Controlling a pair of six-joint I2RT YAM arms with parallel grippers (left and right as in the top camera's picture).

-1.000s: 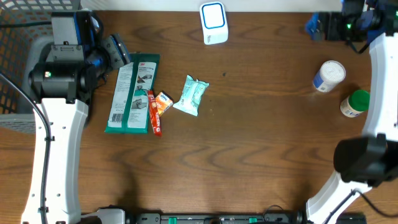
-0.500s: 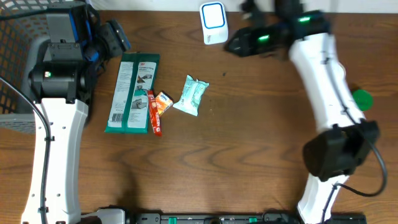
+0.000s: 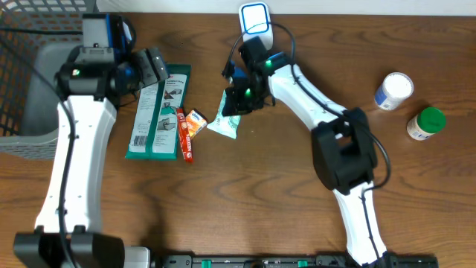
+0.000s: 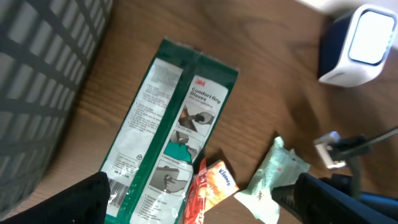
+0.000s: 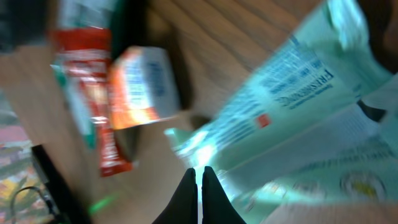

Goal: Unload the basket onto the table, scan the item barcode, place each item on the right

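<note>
Pickup step: our right hand (image 5: pixel 200 177) closed at the pale green foil packet (image 3: pixel 229 117), left hand (image 4: pixel 202 199) open; next we let go of it.

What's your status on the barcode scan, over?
Left gripper open beside the green glove package. Right gripper shut, tips at the pale green wipes packet, grip unconfirmed. Small orange tissue packet and red wrapper lie close beside it.
</note>
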